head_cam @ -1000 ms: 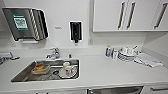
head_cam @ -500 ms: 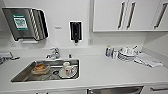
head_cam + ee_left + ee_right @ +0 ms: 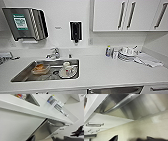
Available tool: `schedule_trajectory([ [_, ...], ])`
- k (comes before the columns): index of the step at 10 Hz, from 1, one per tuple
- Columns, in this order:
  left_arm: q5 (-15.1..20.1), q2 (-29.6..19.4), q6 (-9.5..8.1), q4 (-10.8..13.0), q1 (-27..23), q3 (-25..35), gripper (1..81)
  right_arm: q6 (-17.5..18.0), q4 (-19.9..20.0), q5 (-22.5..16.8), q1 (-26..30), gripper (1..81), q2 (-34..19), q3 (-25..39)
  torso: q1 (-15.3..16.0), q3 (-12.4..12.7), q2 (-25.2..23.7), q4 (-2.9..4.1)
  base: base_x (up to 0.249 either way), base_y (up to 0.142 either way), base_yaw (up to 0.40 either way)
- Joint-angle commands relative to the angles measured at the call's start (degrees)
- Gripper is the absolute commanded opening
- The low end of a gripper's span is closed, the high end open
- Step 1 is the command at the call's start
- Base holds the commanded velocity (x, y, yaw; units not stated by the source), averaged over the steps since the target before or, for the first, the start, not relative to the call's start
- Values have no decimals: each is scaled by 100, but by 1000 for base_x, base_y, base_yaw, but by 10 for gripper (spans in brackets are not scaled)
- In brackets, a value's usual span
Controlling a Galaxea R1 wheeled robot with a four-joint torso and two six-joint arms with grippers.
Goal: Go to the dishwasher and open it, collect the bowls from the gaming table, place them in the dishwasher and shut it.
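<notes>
White countertop (image 3: 107,71) across the middle of the head view, seen from above. Steel sink (image 3: 22,76) set into it at lower left, holding an orange-tinted container (image 3: 40,68), a white cup (image 3: 66,65) and a plate (image 3: 67,73). Tap (image 3: 54,53) just behind the sink. On the wall at upper left, a steel paper-towel dispenser (image 3: 25,23); to its right, a dark soap dispenser (image 3: 75,31). White upper cabinets (image 3: 110,15) with bar handles at upper right. At right on the counter, a small blue bottle (image 3: 108,50), a stack of plates (image 3: 126,53) and a folded cloth (image 3: 148,60) beside them.

Dishwasher (image 3: 115,90) at the bottom edge of the head view, right of centre, directly under the counter lip: grey steel front, top strip visible. In the left wrist view, dishwasher (image 3: 50,128) lower centre, below the counter edge, its bar handle (image 3: 56,124) along the top. In the right wrist view, steel front large at upper centre, bar handle (image 3: 120,102) running diagonally from upper right to left, apart from the dark gripper parts at the bottom edge.

Left gripper: dark parts along the bottom edge of its wrist view, not touching the dishwasher; clenched or released cannot be told. Right gripper: same, cannot be told.
</notes>
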Motion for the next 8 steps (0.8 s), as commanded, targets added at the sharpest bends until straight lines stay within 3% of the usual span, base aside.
schedule_trajectory([
  [1, 92, -265, 4, 140, -438, 115, 811, 665, 62, -544, 986, 811, -11, -205, 0, 0, 0, 0, 0, 0, 0],
  [3, 92, -257, 4, 140, -438, 115, 811, 1255, 53, -571, 1066, 811, 261, -520, 0, 0, 0, 0, 0, 0, 0],
  [8, 92, -239, 4, 148, -438, 88, 811, 2283, 53, -949, 1514, 811, 736, -1075, 5, -2, 0, 0, 0, 0, 0],
])
